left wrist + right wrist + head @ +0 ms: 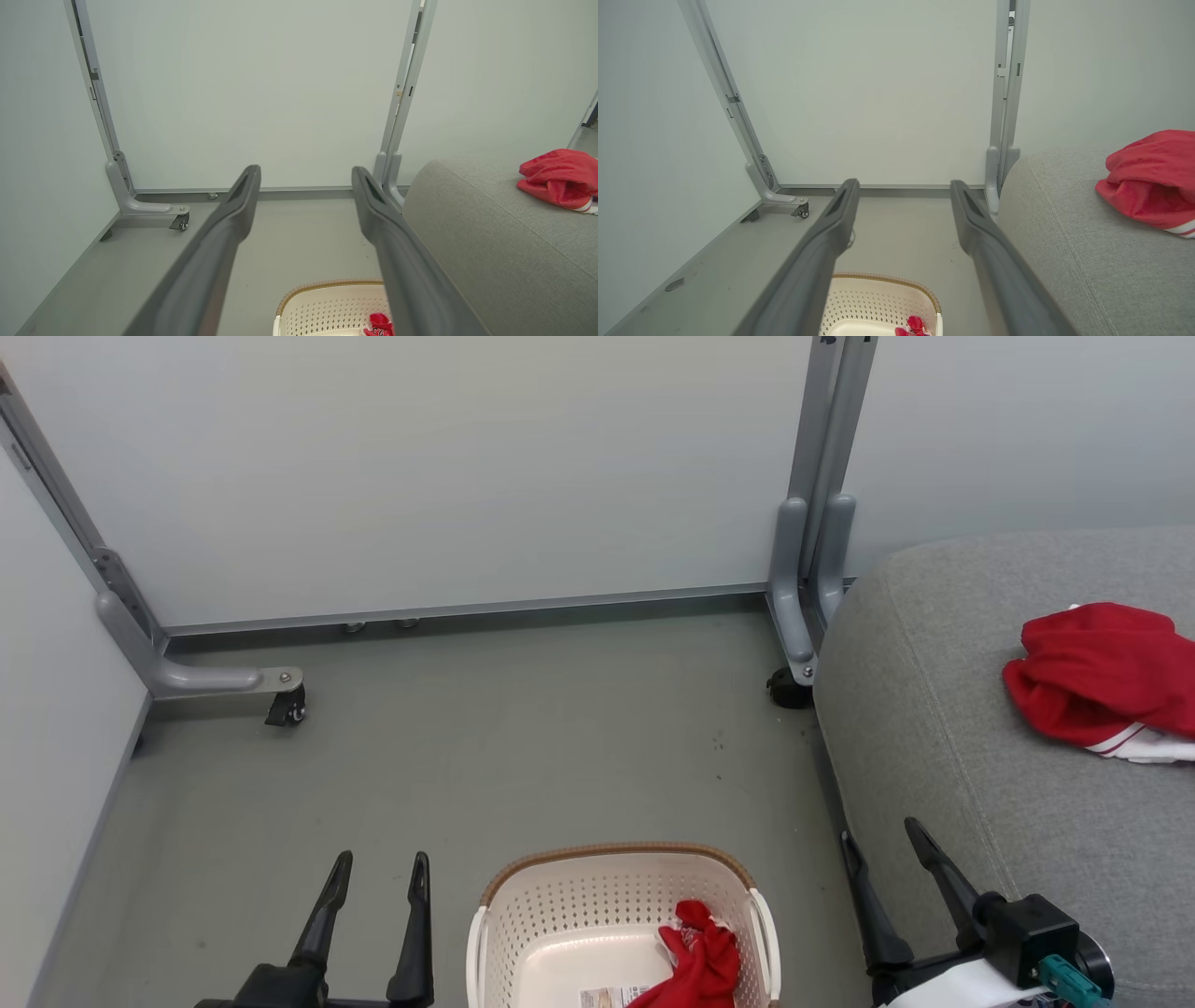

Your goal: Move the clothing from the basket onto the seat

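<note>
The cream basket (611, 882) with a brown rim stands on the floor at the bottom centre, and a red garment (695, 957) lies in its right side. Another red garment with white trim (1102, 677) lies on the grey seat (934, 728) at the right. My left gripper (378, 879) is open, left of the basket, with nothing between its fingers. My right gripper (882, 845) is open too, between the basket and the seat's front edge. The wrist views show the basket (327, 303) (878, 298) below each pair of spread fingers and the garment (558, 179) (1150, 179) on the seat.
Pale partition panels close off the back and left, standing on grey metal feet with castors (285, 707) (789, 689). Grey floor (523, 737) stretches between the panels and the basket.
</note>
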